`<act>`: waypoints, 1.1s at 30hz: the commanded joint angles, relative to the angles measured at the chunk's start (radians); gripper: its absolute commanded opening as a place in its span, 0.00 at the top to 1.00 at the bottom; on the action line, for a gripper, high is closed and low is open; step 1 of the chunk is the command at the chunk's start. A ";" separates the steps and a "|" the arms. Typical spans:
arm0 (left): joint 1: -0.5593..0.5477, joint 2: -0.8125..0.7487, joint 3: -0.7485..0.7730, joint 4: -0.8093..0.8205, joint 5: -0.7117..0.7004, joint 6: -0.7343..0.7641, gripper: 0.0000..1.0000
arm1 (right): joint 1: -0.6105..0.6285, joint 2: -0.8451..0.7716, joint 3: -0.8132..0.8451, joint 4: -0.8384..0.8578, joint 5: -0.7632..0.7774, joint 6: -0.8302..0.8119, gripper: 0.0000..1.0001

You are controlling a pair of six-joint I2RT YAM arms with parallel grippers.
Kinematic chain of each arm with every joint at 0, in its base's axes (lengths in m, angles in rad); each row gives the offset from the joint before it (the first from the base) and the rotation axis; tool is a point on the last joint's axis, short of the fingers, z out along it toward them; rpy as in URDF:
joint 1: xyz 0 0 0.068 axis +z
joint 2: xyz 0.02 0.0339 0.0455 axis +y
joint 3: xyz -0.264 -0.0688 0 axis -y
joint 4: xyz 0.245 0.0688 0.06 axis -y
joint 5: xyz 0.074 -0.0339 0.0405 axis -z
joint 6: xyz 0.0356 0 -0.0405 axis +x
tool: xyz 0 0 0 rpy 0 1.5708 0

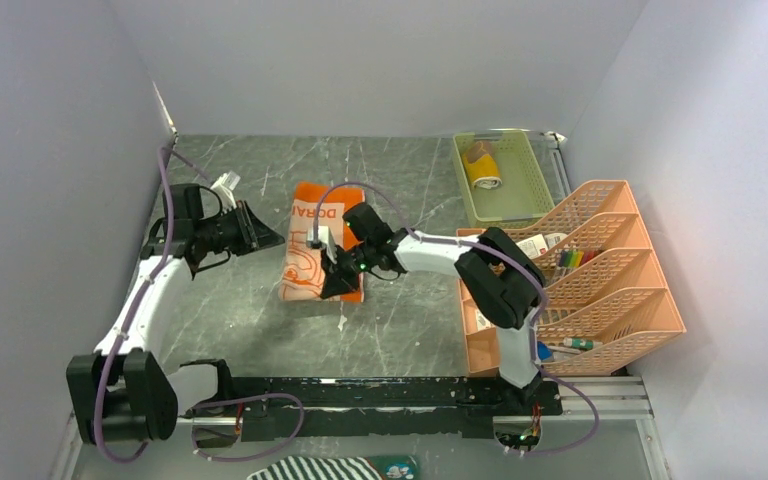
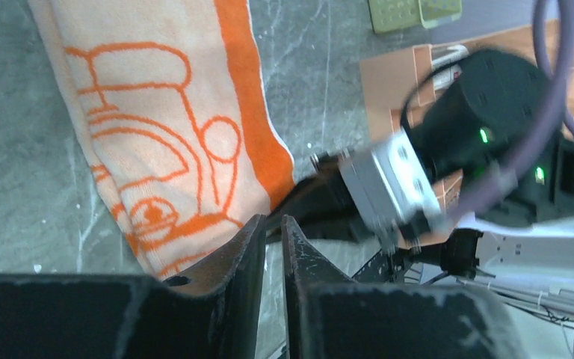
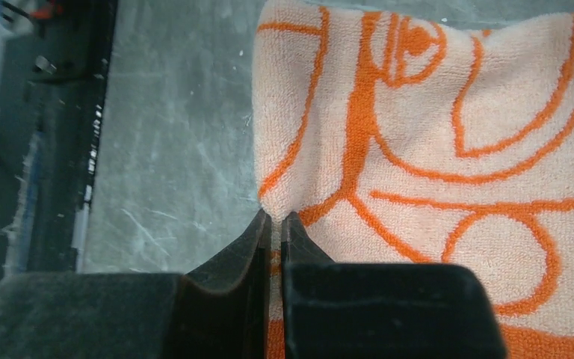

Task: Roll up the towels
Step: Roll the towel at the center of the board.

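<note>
The orange towel (image 1: pixel 305 250) with a cream face and cartoon outline lies partly folded at the table's middle. It also shows in the left wrist view (image 2: pixel 164 127) and the right wrist view (image 3: pixel 433 149). My right gripper (image 1: pixel 328 272) is shut on the towel's near edge, with cloth pinched between its tips (image 3: pixel 276 218). My left gripper (image 1: pixel 263 237) hovers just left of the towel, jaws together and empty (image 2: pixel 271 222). The mustard-yellow towel (image 1: pixel 484 170) lies rolled in the green tray (image 1: pixel 535 190) at the back right.
An orange multi-slot organizer (image 1: pixel 600 270) with pens and papers stands at the right. A small white camera mount sits on the left gripper. A black-and-white striped cloth (image 1: pixel 335 468) lies at the near edge below the arm bases. Grey walls enclose the table.
</note>
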 commanded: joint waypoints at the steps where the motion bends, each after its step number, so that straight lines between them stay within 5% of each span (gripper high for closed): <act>1: 0.005 -0.104 -0.048 -0.072 0.051 0.050 0.74 | -0.059 0.085 0.103 -0.130 -0.216 0.117 1.00; 14: -0.089 -0.211 -0.271 0.096 0.003 -0.168 0.76 | -0.139 0.338 0.405 -0.388 -0.351 0.138 1.00; 21: -0.217 -0.149 -0.306 0.184 -0.122 -0.250 0.80 | -0.165 0.398 0.469 -0.379 -0.369 0.182 1.00; 33: -0.226 0.014 -0.342 0.349 -0.193 -0.274 0.83 | -0.190 0.471 0.542 -0.396 -0.392 0.235 1.00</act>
